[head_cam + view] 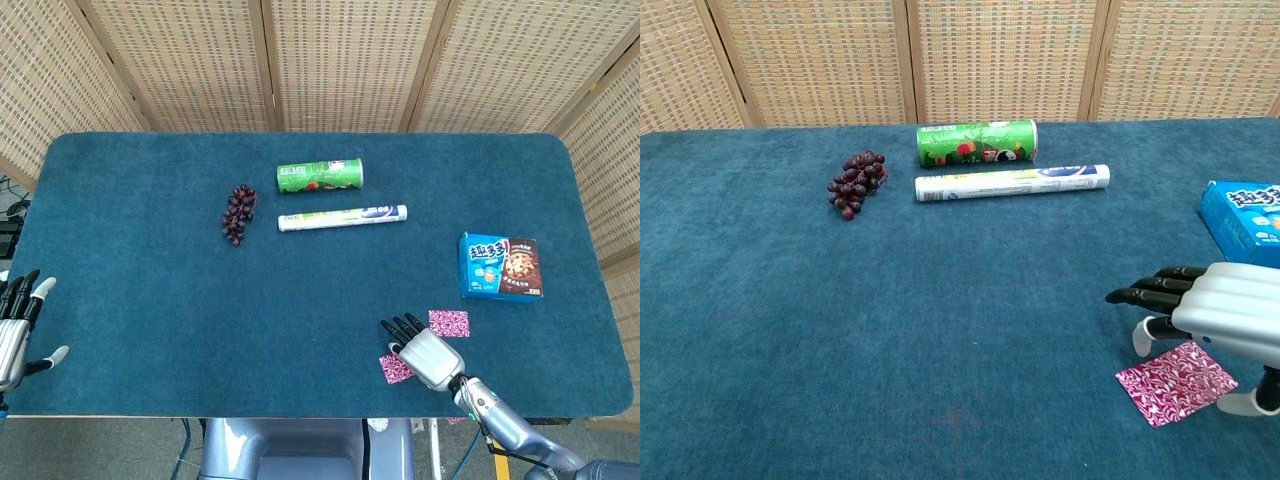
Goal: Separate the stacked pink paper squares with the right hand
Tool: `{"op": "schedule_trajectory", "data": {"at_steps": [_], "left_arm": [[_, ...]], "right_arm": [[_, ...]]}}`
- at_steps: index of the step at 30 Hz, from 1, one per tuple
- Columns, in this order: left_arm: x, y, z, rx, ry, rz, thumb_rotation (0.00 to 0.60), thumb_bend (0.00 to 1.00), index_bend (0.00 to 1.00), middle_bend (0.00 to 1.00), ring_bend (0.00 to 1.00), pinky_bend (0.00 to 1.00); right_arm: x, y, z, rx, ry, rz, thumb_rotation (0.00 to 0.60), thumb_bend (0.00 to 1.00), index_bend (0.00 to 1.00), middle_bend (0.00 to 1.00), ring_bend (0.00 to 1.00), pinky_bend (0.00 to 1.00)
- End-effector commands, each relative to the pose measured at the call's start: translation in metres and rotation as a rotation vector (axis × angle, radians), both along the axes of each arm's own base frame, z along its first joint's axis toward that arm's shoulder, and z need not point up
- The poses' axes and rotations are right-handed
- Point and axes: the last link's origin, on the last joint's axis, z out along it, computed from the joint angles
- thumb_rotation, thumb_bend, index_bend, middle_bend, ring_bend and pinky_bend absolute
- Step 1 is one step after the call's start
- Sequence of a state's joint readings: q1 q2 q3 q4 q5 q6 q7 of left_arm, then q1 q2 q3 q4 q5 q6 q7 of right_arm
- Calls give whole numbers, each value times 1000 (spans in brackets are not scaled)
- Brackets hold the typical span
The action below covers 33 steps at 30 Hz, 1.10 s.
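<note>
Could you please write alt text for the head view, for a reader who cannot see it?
The robot's right hand hovers with fingers spread between two separated pink paper squares near the front edge of a blue table. Farther back lie grapes, a green can and a cookie box.
</note>
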<state>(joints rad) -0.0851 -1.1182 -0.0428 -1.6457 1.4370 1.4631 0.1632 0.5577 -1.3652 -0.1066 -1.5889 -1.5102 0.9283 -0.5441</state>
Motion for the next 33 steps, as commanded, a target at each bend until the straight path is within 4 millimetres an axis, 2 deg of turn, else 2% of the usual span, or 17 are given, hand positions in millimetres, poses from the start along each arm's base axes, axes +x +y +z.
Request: {"op": "schedule_trajectory", "data": {"at_steps": [1,8,14,17,20,27,33], "left_arm": [[0,0,0,0,0,0,600,128,91,0,0,0],[0,0,0,1,0,0,600,127,93,0,0,0],[0,0,0,0,0,0,600,128,94,0,0,0],[0,0,0,-1,-1,0,600,127,94,0,0,0],[0,0,0,-1,-1,0,600,128,95,0,0,0],[0,0,0,1,1,1,600,128,96,0,0,0],[0,0,0,2,3,1,600,127,97,0,0,0]], "right_arm": [[0,0,0,1,2,-1,600,247,263,0,0,77],[3,-1,5,-15,-24,-9,600,247,263,0,0,77],[7,-25,28,-116,-106,-55,600,260,263,0,0,77],[-2,-43,36,-178,-122,-99,600,260,263,0,0,77],[-17,-53,36,-210,-105,-141,600,260,271,0,0,77],[-44,-63,29,-269,-57,-195,600,260,291,0,0,77],[-55,-65,23,-265,-22,-215,600,260,318,0,0,77]]}}
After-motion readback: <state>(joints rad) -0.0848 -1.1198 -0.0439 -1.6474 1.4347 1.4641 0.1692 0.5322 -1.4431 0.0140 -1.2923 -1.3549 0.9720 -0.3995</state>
